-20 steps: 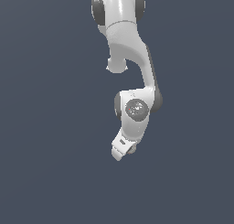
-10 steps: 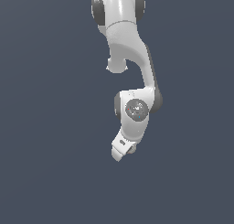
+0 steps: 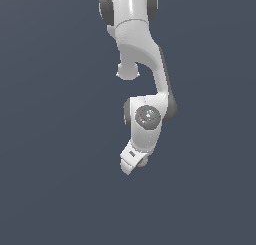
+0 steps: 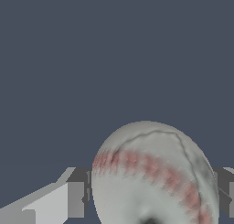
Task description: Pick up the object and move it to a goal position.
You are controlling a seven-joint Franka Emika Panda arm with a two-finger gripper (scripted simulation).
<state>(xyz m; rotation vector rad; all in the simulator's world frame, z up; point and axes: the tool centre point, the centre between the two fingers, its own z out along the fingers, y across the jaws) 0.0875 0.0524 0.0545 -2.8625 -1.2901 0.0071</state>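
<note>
Ball (image 4: 153, 177) sits between the jaws, fingers (image 4: 77, 199) tight on both sides: gripped, so it can travel to goal. Exterior view: arm (image 3: 145, 79) hides part of the ball.

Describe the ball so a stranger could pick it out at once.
Follow the white arm down to the gripper at its lower end. The ball sits between its fingers, filling the near part of the wrist view. It is the only round thing there, off-white with red stitch lines.
</note>
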